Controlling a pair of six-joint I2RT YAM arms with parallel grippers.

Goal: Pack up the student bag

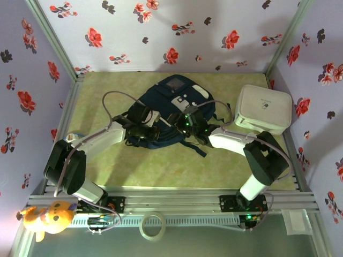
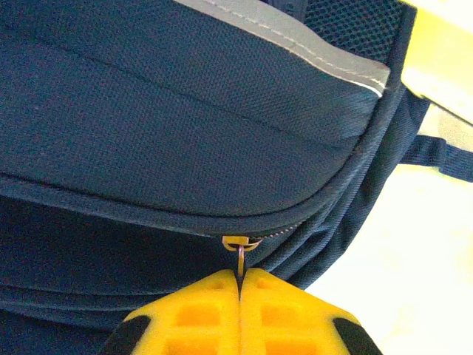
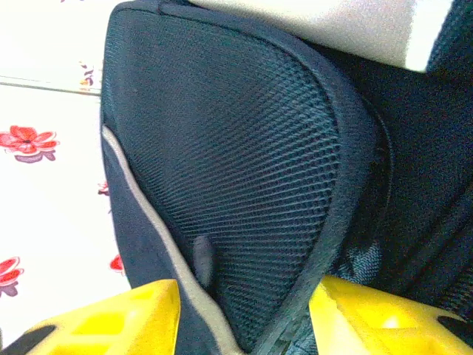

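The student bag [image 1: 161, 104] lies flat in the middle of the table, a little towards the back, and is the largest thing there. It is navy-blue woven fabric with white and grey patches on its front pockets, a pale grey stripe [image 2: 295, 44] edged with white stitching, and dark straps trailing from its near end. One side carries a dark mesh panel [image 3: 244, 163] bordered with navy binding.

The left gripper [image 2: 239, 285] has its yellow fingers pressed fully together on the small metal zip pull [image 2: 240, 251], which hangs from a curved zip seam on the bag. The right gripper [image 3: 244, 325] has its yellow fingers set wide on the edge of the mesh side panel, whose fabric fills the gap between them. From above, both arms reach in over the near half of the bag.

The table [image 1: 107, 96] is covered with a mottled yellow-green mat. A white rounded-square box [image 1: 263, 110] stands to the right of the bag, near it but apart. Walls [image 1: 214, 32] of pale lilac, printed with red and black flowers, close in three sides. On the aluminium rail at the near edge sit an orange plush toy [image 1: 48, 217] at the left and a roll of tape [image 1: 154, 225] near the middle
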